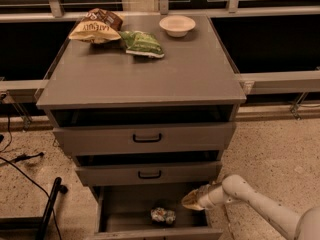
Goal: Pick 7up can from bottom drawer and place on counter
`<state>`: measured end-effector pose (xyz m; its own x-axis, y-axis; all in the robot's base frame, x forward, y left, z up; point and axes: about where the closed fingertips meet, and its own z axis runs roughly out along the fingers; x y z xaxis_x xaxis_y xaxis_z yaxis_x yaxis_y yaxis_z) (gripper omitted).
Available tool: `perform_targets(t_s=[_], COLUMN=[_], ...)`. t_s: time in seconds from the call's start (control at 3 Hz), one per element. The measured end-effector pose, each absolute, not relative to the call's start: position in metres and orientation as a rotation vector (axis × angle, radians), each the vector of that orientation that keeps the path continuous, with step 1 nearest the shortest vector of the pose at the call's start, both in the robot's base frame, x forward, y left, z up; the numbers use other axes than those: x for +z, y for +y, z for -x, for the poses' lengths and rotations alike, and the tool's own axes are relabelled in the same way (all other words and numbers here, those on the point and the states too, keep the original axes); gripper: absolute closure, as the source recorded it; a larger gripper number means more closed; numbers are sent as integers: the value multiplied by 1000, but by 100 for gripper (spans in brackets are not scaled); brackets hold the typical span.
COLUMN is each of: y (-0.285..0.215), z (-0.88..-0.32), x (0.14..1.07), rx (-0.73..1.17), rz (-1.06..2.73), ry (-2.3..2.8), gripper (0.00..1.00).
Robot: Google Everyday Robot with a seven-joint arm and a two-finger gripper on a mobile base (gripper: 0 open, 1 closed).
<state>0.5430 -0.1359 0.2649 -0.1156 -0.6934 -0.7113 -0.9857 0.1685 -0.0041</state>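
Grey cabinet of three drawers under a flat counter [150, 79], seen from the front and above. The bottom drawer [117, 209] is pulled out and open; the 7up can [163, 215] lies on its floor, near the front wall and a little right of the middle, crumpled and on its side. The gripper [192, 200] hangs over the drawer's right rear part, just under the front of the middle drawer [147, 174], up and to the right of the can and apart from it. It has no hold on the can, and whether it is open or closed cannot be told. The white arm [260, 211] carrying it enters from the lower right corner and reaches leftward past the drawer's right side. The middle drawer and the top drawer [145, 139], each with a black bar handle, stand slightly pulled out, with a dark gap above each front. On the counter, along its back edge: a white bowl [177, 25] right of centre, a green snack bag [142, 44] near the middle, and a yellow chip bag [94, 30] at the back left corner, its upper part brown. The cabinet stands on a speckled floor [280, 144]; black cables [20, 160] and a black bar [50, 211] lie on it to the left.
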Motion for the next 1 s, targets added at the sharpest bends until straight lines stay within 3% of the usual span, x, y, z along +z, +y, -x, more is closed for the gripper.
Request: perform_targets(t_s=[1.0], y=[-80], z=[-509], x=[243], rx=[649], rz=[1596], ry=[1782], gripper=[100])
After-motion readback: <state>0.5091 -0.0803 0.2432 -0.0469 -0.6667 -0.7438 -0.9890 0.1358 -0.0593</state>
